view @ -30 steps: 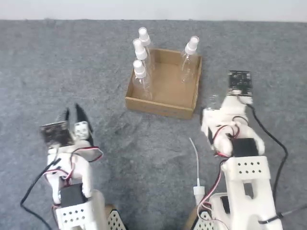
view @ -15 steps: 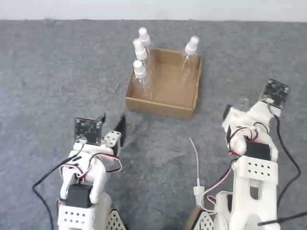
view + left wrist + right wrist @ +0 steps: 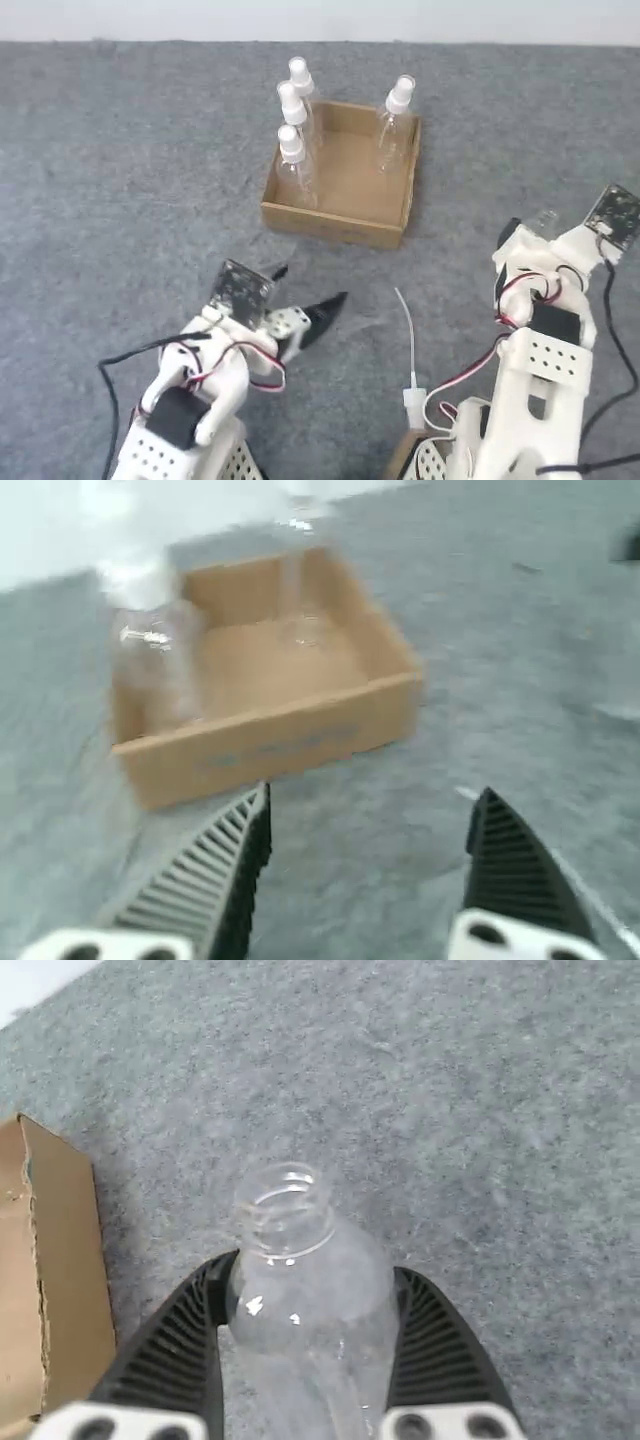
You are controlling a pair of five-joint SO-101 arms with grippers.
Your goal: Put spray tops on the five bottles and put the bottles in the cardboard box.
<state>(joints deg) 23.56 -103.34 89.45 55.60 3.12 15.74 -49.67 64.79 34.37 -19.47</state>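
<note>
The cardboard box (image 3: 345,205) stands at the middle back and holds several clear bottles with white spray tops (image 3: 292,152). A loose spray top (image 3: 413,399) lies on the carpet between the arms, its thin tube pointing toward the box. My right gripper (image 3: 312,1276) is shut on an uncapped clear bottle (image 3: 300,1290), held at the right of the table (image 3: 545,222), to the right of the box. My left gripper (image 3: 303,292) is open and holds nothing, in front of the box and left of the loose top. In the left wrist view, the box (image 3: 270,745) lies beyond the open fingers (image 3: 235,865).
Grey carpet (image 3: 130,170) covers the table, with free room left of the box and at the far right. A corner of the box (image 3: 50,1260) shows beside the held bottle. Both arm bases stand at the near edge.
The left arm has swung right, from the left side toward the middle near the loose spray top. The right arm has carried the bottle right and away from the box.
</note>
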